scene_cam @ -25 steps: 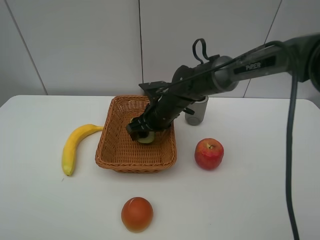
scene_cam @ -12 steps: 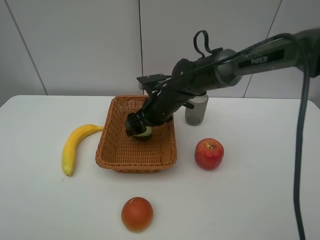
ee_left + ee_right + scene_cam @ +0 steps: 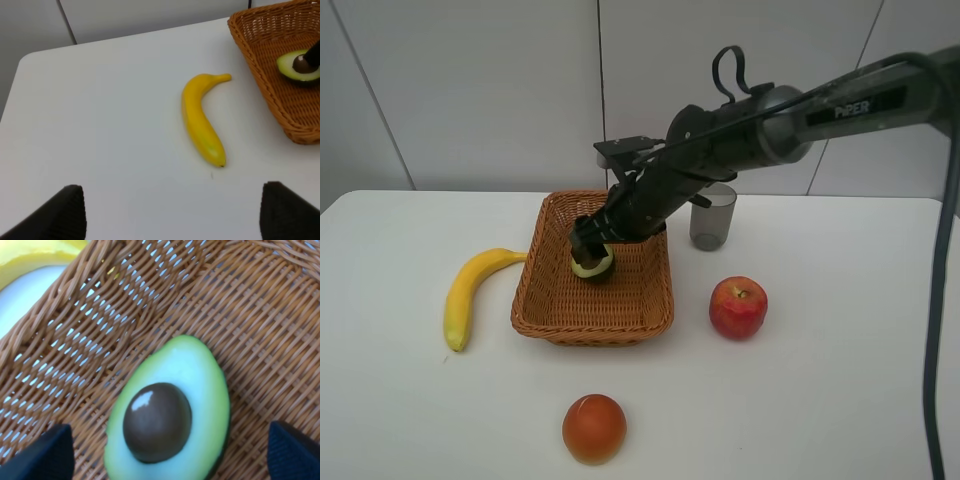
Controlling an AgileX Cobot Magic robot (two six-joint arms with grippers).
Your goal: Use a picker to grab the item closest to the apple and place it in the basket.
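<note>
The right pincer [image 3: 588, 240] hangs over the middle of the brown woven wicker basket [image 3: 535, 300], which sits left of centre in the exterior view, and its dark arm reaches in from the upper right of the frame. In the right wrist view its two dark fingers [image 3: 47, 452] stand wide apart and grip nothing. Between them the green avocado half [image 3: 172, 415] lies cut face up on the basket's floor, its brown stone showing. The left pincer [image 3: 172, 215] is also spread wide and empty over the white worktop [image 3: 820, 400], near the curved yellow banana [image 3: 200, 120], which lies just left of the basket. The red apple [image 3: 738, 307] sits right of the basket, apart from it. A translucent grey cup [image 3: 713, 215] stands beyond the basket's upper right corner, and a round orange-red fruit [image 3: 594, 428] rests at lower centre.
</note>
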